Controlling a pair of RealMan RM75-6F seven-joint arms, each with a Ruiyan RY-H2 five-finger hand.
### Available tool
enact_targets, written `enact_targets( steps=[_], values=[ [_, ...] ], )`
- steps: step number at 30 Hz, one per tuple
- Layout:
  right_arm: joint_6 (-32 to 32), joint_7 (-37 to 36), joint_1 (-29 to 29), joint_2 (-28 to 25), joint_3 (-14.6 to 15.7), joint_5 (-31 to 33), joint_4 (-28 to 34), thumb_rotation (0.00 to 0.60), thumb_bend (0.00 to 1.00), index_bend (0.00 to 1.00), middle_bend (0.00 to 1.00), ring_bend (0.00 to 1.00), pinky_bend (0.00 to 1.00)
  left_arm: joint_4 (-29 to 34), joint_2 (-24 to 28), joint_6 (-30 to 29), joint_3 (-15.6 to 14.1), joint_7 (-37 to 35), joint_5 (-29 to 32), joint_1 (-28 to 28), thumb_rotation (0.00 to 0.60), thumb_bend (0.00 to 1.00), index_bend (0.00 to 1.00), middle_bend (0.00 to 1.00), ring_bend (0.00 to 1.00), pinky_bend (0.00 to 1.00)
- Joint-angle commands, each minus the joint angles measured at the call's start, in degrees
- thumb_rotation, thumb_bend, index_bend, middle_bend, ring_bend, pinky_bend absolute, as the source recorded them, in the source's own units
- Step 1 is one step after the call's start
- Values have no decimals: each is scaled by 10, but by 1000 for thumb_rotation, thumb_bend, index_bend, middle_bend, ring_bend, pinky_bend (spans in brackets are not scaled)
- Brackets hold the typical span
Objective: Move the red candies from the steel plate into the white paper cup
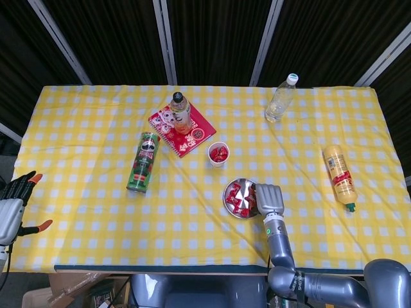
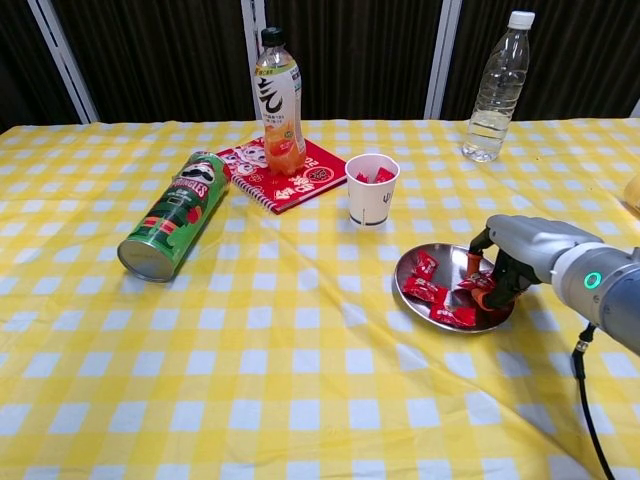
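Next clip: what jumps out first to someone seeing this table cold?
The right robot hand draws the eye, its fingers down in the steel plate among the red candies, near the table's front right. Just behind stands the white paper cup, already holding some red candies. Left of these, a green chip can lies on its side on the yellow checked tablecloth.

Red candies [image 2: 437, 297] lie on the steel plate [image 2: 412, 262], near the upright white paper cup [image 2: 370, 190].
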State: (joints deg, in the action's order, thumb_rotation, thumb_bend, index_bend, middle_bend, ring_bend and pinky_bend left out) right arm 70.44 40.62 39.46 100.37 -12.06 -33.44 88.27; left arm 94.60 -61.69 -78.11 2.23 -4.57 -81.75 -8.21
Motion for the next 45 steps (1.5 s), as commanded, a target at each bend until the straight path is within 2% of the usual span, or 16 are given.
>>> enact_targets(
  steps=[1,9,20,26,31,36,40,45],
  values=[
    [-3,-2,-2,0,0,-3,-2,600,614,583,823,906,924,0,0,0,0,0,0,0,600,31,0,0,0,0],
    [-7,-12,-6,-3,1,-19,4,600,638,589,823,906,924,1,1,0,0,-1,-1,0,600,31,0,0,0,0],
    [18,-13,-9,-29,-1,-74,75,600,641,589,823,906,924,2,1,0,0,-4,-2,0,600,31,0,0,0,0],
    [26,-9,-8,-39,-8,-81,98,600,640,589,823,906,924,2,2,-1,0,-4,-3,0,600,31,0,0,0,0],
    [22,-3,6,-47,-33,-77,105,600,641,590,823,906,924,4,2,-1,0,-2,-4,0,600,31,0,0,0,0],
    [-2,6,37,-50,-74,-57,103,600,641,589,823,906,924,4,2,2,0,-2,-1,-1,600,31,0,0,0,0],
    [-28,17,76,-44,-109,-37,77,600,640,589,823,906,924,5,2,4,0,1,1,-2,600,31,0,0,0,0],
    [-62,31,119,-31,-137,-1,28,600,641,589,823,906,924,6,2,8,1,5,7,-2,600,31,0,0,0,0]
  ],
)
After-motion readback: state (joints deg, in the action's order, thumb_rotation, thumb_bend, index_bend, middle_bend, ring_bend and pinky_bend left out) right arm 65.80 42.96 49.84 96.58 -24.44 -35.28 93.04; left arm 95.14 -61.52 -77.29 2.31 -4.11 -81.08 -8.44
